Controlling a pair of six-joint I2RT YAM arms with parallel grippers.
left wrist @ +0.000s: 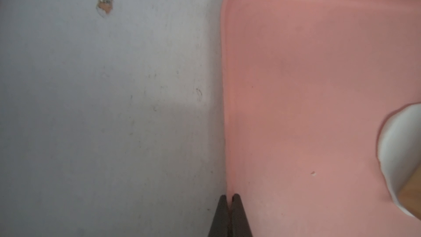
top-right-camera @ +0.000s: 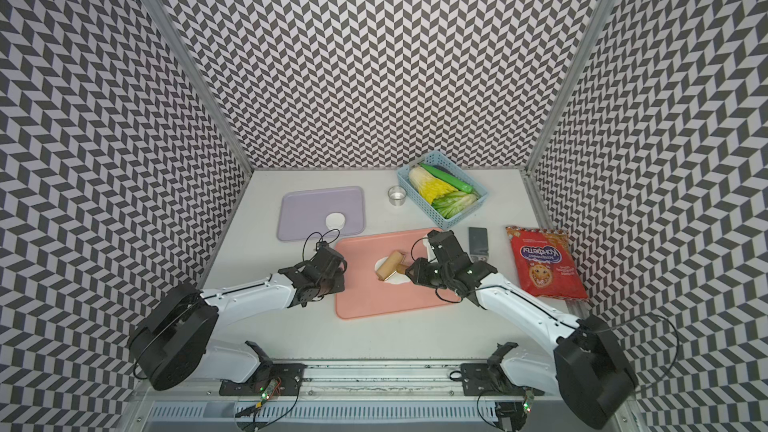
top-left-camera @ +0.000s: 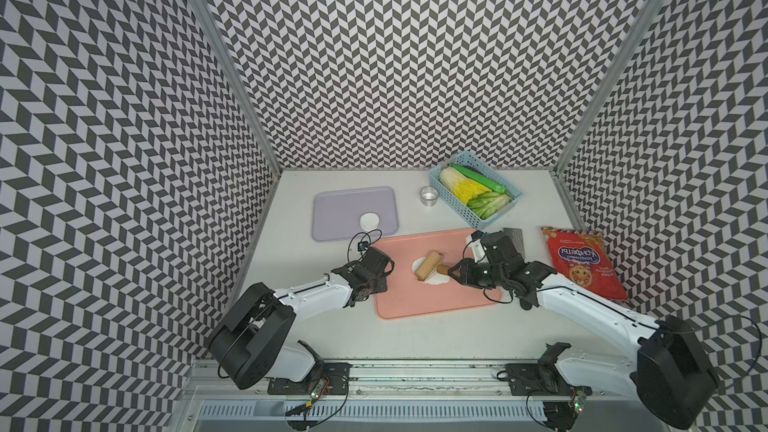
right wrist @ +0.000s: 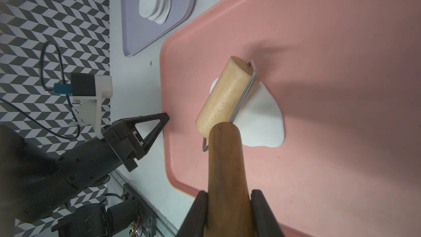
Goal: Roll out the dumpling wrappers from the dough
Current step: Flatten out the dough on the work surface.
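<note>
Pink tray (top-left-camera: 436, 297) lies near centre on the white table (top-left-camera: 332, 326). The dough (right wrist: 262, 121) rests on this tray, roughly at its middle: a flat white sheet with a blobby, uneven outline.

Wooden roller (right wrist: 224, 96) sits across the dough's left part, its drum lying on the sheet. Its handle (right wrist: 225, 167) runs rightward and nearward into the right gripper (right wrist: 229, 192). That gripper's jaws stand partly apart and are clamped on the handle from both sides.

Left gripper (left wrist: 230, 198) has its jaws drawn together, tips at the pink tray's left rim. Whether the rim is pinched between them cannot be told. In both top views the wrist hides these tips.

Lilac tray (top-left-camera: 332, 209) lies far left of the pink tray, just apart from it. The dumpling wrappers (right wrist: 155, 4) form a slightly offset stack of round white discs on its near right part.

Metal ring cup (top-left-camera: 429, 196) stands upright on the table between the lilac tray and the blue basket (top-left-camera: 478, 222). The basket, at the back just right of centre, contains vegetables (top-left-camera: 465, 189). A red snack packet (top-left-camera: 582, 263) lies flat at the right edge. A small dark flat item (top-right-camera: 479, 241) lies between packet and pink tray; its nature cannot be determined.
</note>
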